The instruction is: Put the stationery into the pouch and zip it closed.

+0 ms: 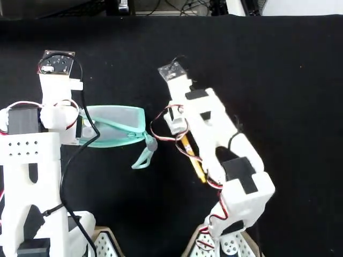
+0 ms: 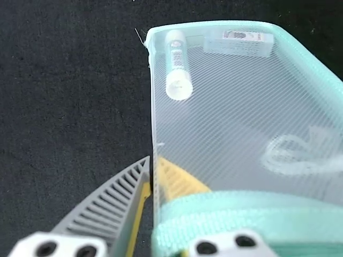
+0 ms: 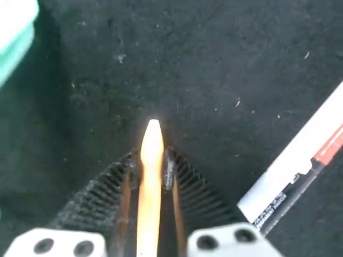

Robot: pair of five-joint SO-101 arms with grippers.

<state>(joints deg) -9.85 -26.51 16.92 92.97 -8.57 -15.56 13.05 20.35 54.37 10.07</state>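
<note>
Left gripper (image 2: 154, 174) is clamped on the mesh pouch (image 1: 115, 126) at the left side of the worktop (image 1: 278, 80), steadying it for loading. Right gripper (image 3: 150, 158) pinches a pencil (image 3: 149, 203) point-forward, apparently ready to slot in. A marker (image 3: 300, 160) waits just beside it, and a glue stick (image 2: 177, 64) is already inside the pouch.

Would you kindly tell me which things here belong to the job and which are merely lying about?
Job: pouch, tube and eraser inside it, pencil in the right gripper, marker on the table.
Lying about: cables beyond the table's far edge.
</note>
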